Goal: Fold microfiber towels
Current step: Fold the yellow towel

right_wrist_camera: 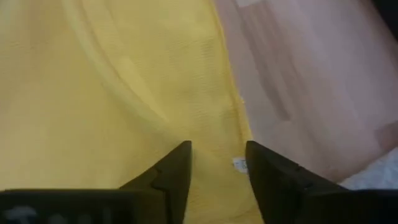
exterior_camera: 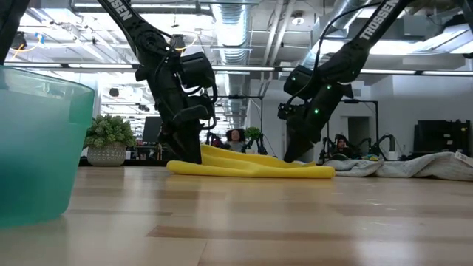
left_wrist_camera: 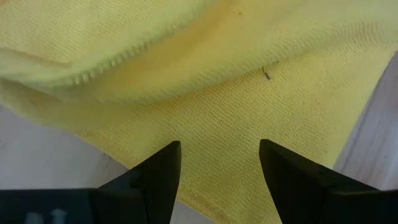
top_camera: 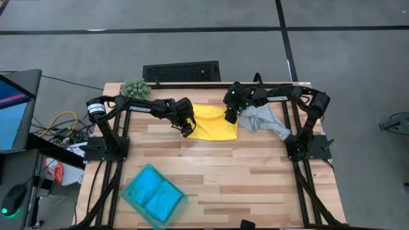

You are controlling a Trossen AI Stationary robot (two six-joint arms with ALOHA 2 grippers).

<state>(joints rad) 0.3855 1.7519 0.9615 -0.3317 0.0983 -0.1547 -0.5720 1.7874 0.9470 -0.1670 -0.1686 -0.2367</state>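
Observation:
The yellow towel [top_camera: 214, 122] lies on the wooden table at the far middle, with a hemmed edge [left_wrist_camera: 106, 65] lying over a lower layer. My left gripper [top_camera: 187, 130] is open, pointing down at the towel's near left corner [left_wrist_camera: 217, 180]. My right gripper [top_camera: 230, 117] is open, pointing down at the towel's right edge [right_wrist_camera: 239, 134], next to a small white label [right_wrist_camera: 240, 164]. The light grey towel [top_camera: 265, 121] lies crumpled on the table right of the yellow one. Blue towels [top_camera: 156, 195] lie in a teal bin. My left gripper has its open fingers [left_wrist_camera: 165, 168] down at the yellow towel's near left corner, one on either side of a strip of cloth; I cannot tell whether they touch it. My right gripper has its open fingers [right_wrist_camera: 174, 168] down at the towel's right edge; I cannot tell whether they touch it.
The teal bin [top_camera: 131, 191] stands at the near left and fills the left of the low view [exterior_camera: 37, 148]. A fuzzy green plant ball [top_camera: 135, 89] sits at the far left corner. A black grille [top_camera: 181, 71] lies beyond the far edge. Bare wood [top_camera: 255, 179] spreads near the front.

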